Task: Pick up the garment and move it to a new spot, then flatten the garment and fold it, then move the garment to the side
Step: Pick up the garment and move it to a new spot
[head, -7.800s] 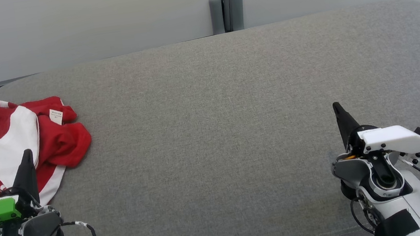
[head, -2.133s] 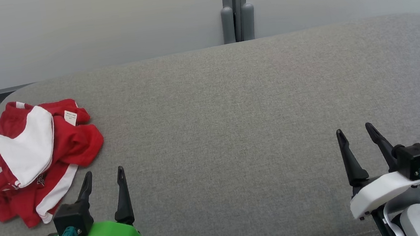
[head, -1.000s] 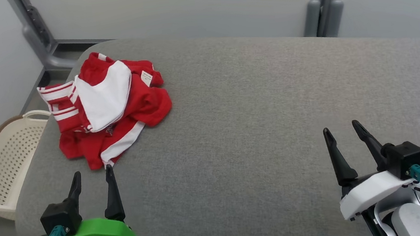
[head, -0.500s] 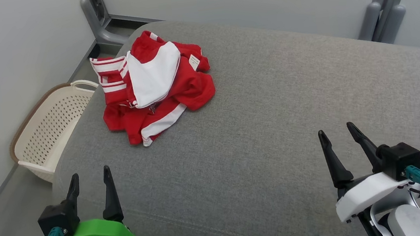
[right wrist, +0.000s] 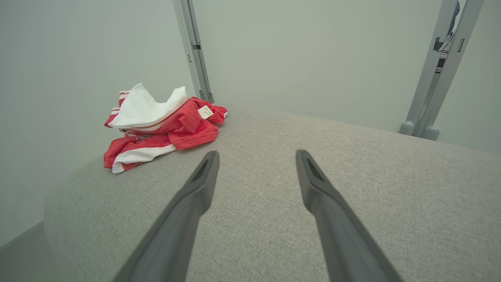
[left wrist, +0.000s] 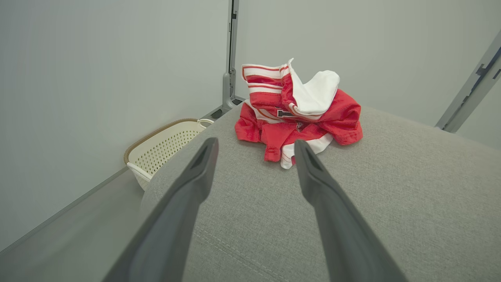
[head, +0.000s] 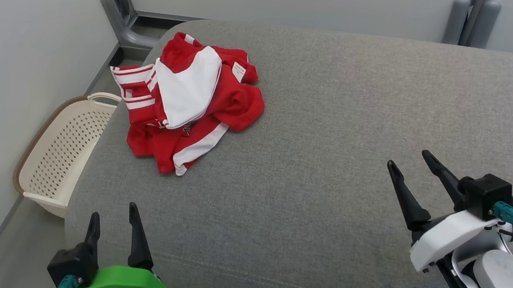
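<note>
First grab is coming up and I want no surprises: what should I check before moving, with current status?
1. Left gripper open and empty: ok.
2. Right gripper open and empty: ok.
3. Garment in view, crumpled at the far left end of the cushion: ok.
4. Nothing lies between left gripper and garment: ok.
5. Garment reachable from this stance: cannot tell.
6. Basket beside the cushion, apart from both grippers: ok.

The head camera looks down from above and behind the left gripper (head: 112,210) and right gripper (head: 408,158), across the grey cushion (head: 332,119). Each wrist camera sits low over the cushion, looking along its own fingers (left wrist: 184,203) toward the wall (right wrist: 313,58). All three views share the garment (head: 186,101); the head and left wrist views also share the basket (head: 64,149).
</note>
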`<state>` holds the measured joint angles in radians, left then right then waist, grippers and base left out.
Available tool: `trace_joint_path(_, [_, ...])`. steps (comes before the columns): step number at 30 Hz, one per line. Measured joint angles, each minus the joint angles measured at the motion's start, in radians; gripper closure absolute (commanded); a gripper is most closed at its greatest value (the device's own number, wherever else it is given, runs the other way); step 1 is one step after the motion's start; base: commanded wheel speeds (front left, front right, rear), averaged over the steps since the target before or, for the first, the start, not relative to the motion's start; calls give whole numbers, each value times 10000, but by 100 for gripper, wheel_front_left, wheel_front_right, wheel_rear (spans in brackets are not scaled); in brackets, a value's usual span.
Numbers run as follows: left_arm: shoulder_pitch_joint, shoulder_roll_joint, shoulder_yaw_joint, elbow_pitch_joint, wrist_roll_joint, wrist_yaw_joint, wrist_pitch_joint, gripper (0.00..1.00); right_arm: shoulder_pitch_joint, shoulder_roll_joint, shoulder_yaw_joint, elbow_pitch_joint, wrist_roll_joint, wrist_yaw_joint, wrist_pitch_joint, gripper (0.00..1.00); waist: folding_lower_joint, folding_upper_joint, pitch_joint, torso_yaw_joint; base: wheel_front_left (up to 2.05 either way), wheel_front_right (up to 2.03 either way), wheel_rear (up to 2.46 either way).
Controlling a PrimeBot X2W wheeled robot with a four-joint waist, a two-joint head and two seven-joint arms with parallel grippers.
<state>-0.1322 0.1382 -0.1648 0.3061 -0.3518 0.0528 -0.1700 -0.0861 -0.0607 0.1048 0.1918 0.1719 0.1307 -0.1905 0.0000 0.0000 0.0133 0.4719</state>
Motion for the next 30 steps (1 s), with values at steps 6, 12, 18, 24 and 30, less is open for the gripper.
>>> trace_joint_path(6, [-832, 125, -19, -571, -311, -303, 579, 0, -21, -77, -63, -102, 0, 0, 88, 0, 0, 0, 119, -27, 0, 0, 0])
trace_joint_path(12, [-3016, 811, 92, -1538, -462, -754, 1691, 0, -182, -111, -23, -314, -56, 0, 217, 0, 0, 0, 318, -112, 0, 0, 0])
trace_joint_path(18, [-5191, 1296, 67, -1250, -673, -1126, 2894, 0, -400, -198, -29, -483, -82, 0, 270, 0, 0, 0, 553, -360, 0, 0, 0])
trace_joint_path(24, [-7435, 1611, -29, 859, -1294, -1498, 4596, 0, -766, -295, 121, -673, -102, 0, 318, 0, 0, 0, 980, -811, 0, 0, 0])
trace_joint_path(30, [-8497, 1954, 27, 3193, -1760, -1601, 5662, 0, -1069, -397, 380, -727, -102, 0, 349, 0, 0, 0, 1490, -1393, 0, 0, 0])
